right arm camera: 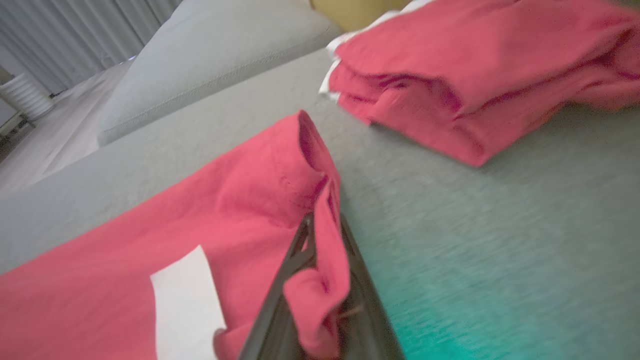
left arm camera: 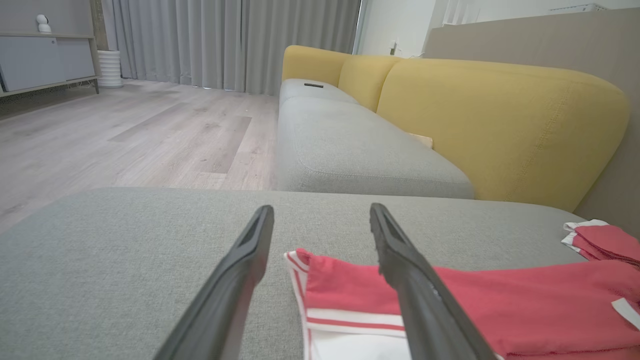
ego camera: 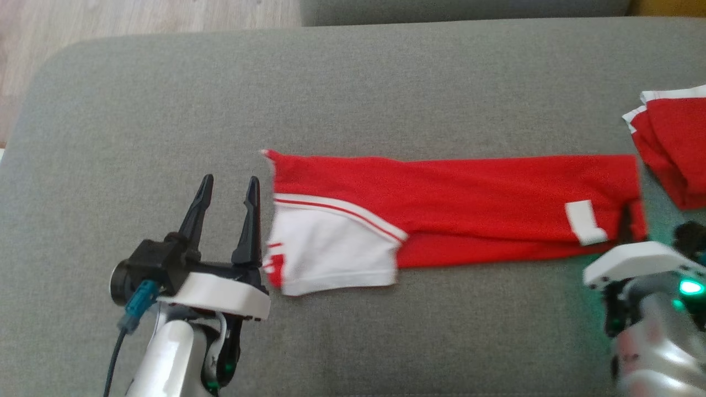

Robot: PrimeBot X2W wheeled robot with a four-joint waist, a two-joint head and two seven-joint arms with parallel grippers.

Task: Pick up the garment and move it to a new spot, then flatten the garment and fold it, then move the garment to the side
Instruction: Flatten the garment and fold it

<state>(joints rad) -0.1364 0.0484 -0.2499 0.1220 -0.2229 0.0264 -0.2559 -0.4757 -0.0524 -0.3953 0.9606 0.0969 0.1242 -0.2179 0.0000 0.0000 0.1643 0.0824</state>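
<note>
The garment (ego camera: pixel 469 204) is red with a white sleeve end and lies folded into a long strip across the grey cushion (ego camera: pixel 165 99). My left gripper (ego camera: pixel 229 187) stands open just left of the garment's white end, with nothing between its fingers. In the left wrist view the left gripper (left arm camera: pixel 320 215) points over the garment's corner (left arm camera: pixel 345 285). My right gripper (ego camera: pixel 626 223) is at the strip's right end. The right wrist view shows the right gripper (right arm camera: pixel 325 222) shut on a pinched fold of the garment's red edge (right arm camera: pixel 200 215).
A second folded red garment (ego camera: pixel 673 149) lies on the cushion at the far right, close to my right gripper (right arm camera: pixel 475 65). A yellow sofa back (left arm camera: pixel 500 120) rises beyond the cushion. Wooden floor (ego camera: pixel 110 16) lies past the cushion's far left edge.
</note>
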